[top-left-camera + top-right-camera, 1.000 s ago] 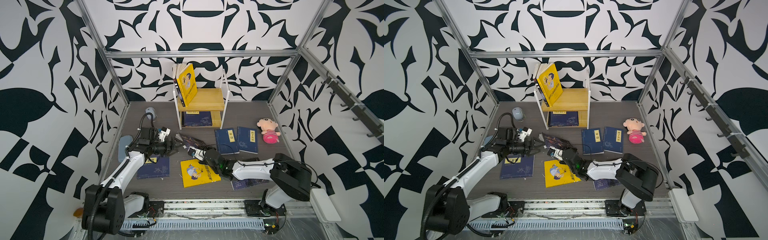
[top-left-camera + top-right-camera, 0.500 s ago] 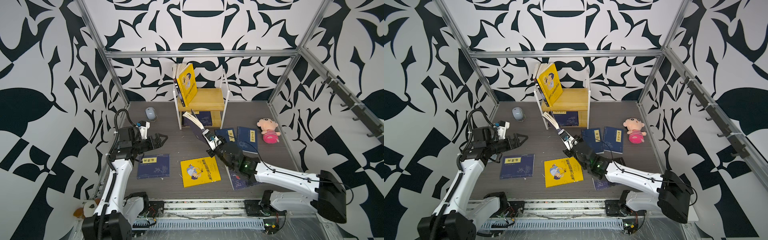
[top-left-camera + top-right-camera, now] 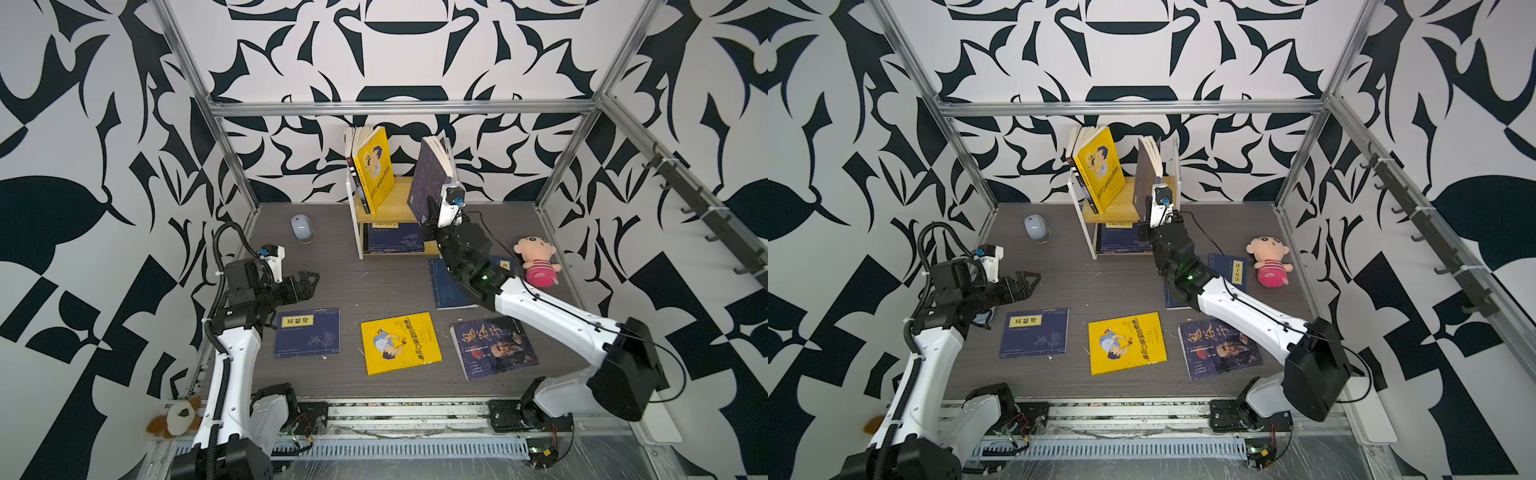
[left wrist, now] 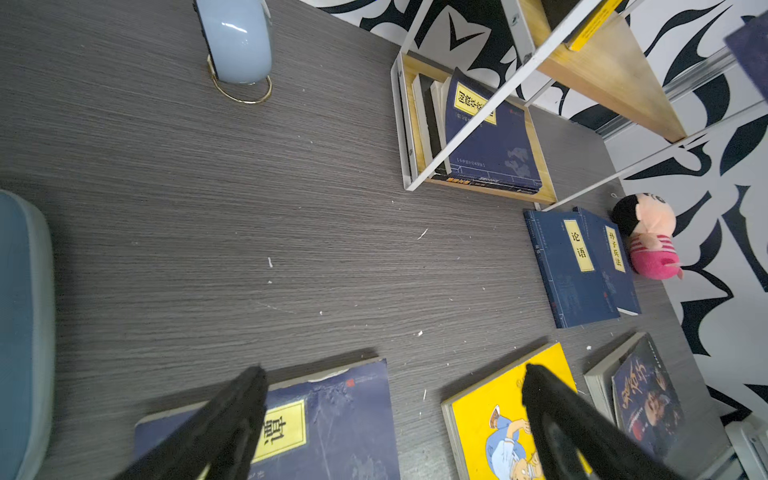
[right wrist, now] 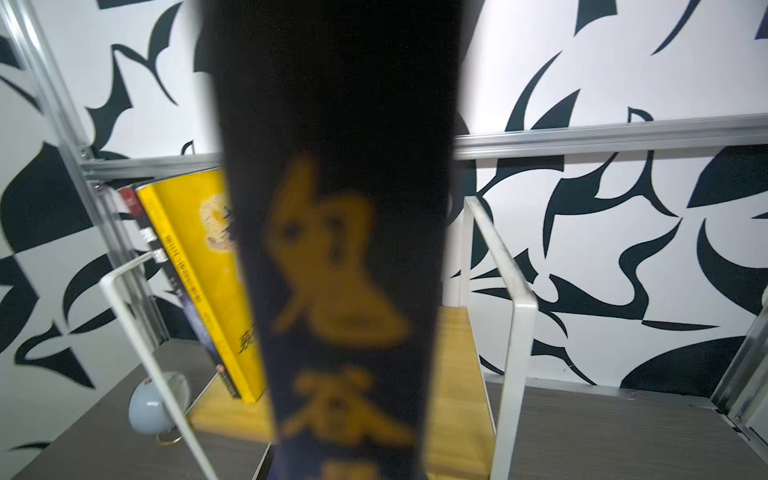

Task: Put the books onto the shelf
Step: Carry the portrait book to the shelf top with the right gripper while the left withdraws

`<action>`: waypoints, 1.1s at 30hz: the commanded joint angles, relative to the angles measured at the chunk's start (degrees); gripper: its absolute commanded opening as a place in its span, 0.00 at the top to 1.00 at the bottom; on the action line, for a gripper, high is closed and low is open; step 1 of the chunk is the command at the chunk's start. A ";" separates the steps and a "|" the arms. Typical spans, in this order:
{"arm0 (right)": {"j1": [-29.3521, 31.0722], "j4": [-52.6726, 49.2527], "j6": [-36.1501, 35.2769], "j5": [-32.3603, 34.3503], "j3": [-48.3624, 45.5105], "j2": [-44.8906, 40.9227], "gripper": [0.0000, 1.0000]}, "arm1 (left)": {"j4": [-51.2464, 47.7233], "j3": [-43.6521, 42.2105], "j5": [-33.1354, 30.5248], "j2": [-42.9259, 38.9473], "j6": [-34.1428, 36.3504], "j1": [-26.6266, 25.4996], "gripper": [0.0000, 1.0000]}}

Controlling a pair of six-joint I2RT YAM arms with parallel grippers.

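My right end effector (image 3: 431, 216) is clamped on the lower edge of a dark blue book (image 3: 428, 178). It holds the book upright over the right side of the top board of the shelf (image 3: 397, 203). I cannot tell whether the book's bottom edge touches the board (the right wrist view is mostly blurred cover). My left end effector (image 3: 309, 282) hangs empty, jaws wide apart, above the tabletop (image 3: 374, 286) toward its left edge.

I judge the task roughly half done. On the top tier a yellow book (image 3: 374, 170) leans at the left side with at least one darker volume behind it. A flat stack of navy books (image 3: 395, 237) lies on the lower tier.

Five books lie on the tabletop:
- a navy one (image 3: 306, 332) just in front of the left end effector
- a second yellow one (image 3: 401, 343)
- a portrait-cover one (image 3: 492, 353)
- two navy ones (image 4: 571, 266), overlapping, beside the pink doll (image 3: 536, 262)

Once the held book is set down, those five are what is left.
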 commanded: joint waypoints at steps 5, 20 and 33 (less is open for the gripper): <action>-2.00 7.34 0.97 2.91 15.71 11.26 1.00 | -0.23 -1.40 -0.05 -1.66 1.14 1.11 0.00; -1.99 4.84 -0.86 5.18 35.04 33.36 1.00 | -0.15 -1.43 0.63 -1.37 0.88 1.35 0.00; 0.20 3.02 0.89 -0.39 39.82 37.91 1.00 | -0.07 -1.41 0.20 -1.09 1.43 0.23 0.00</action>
